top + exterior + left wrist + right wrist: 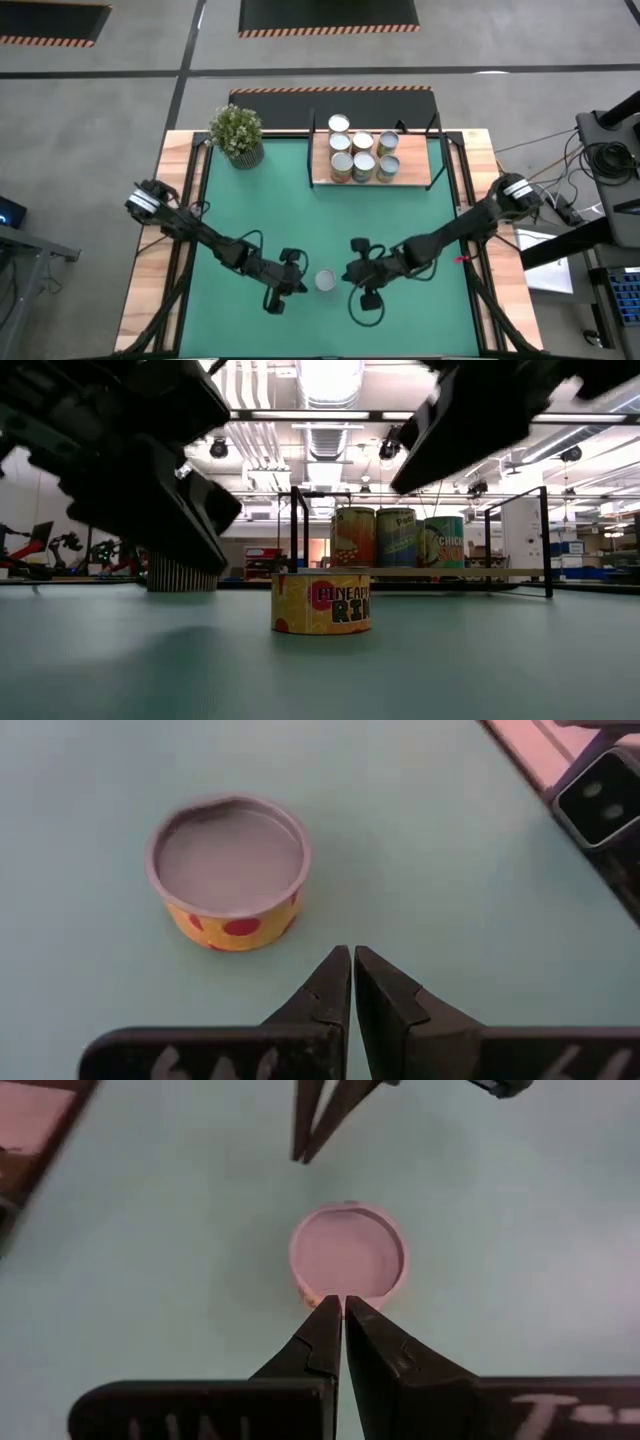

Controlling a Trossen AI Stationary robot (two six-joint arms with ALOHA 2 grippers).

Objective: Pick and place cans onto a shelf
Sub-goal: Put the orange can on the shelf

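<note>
High view: closed left gripper (300, 283) and right gripper (347, 274) flank a lone pineapple can (325, 280); jaws should open wide before descending.

both arms low, left gripper (352, 960) closed, right gripper (343, 1308) closed.

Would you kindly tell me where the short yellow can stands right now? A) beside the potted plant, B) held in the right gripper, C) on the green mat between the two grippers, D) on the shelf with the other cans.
C: the yellow can stands alone on the mat, between the shut left gripper and the shut right gripper, neither gripping it.
</note>
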